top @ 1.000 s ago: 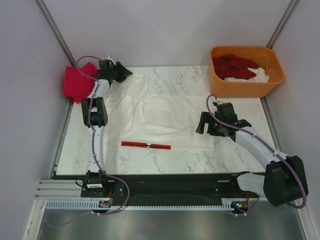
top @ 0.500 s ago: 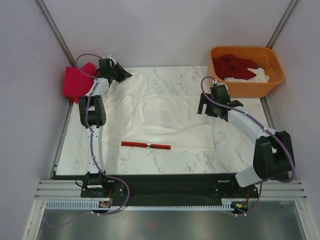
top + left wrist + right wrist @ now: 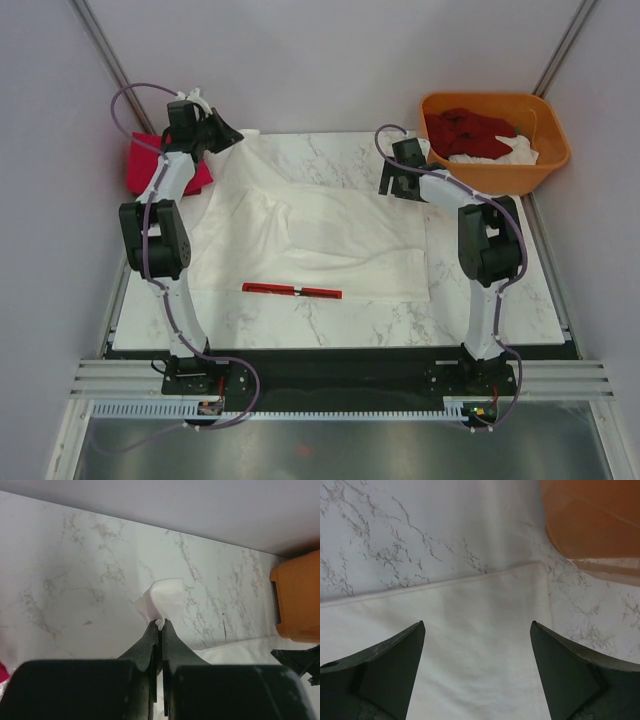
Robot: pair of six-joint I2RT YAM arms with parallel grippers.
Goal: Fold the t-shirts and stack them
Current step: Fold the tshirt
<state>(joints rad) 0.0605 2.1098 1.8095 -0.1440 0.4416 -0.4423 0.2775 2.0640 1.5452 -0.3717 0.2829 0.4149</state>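
Along the far edge, the left gripper clamps one corner of the white t-shirt; the right gripper, spread above the other, should lower and pinch.

A white, grey-veined marble table sits boxed in by plain pale walls left, far and right, with metal posts at the far corners. Light is soft and even.

arms: white links, black joints | cables: purple | jaws: dark, tapered
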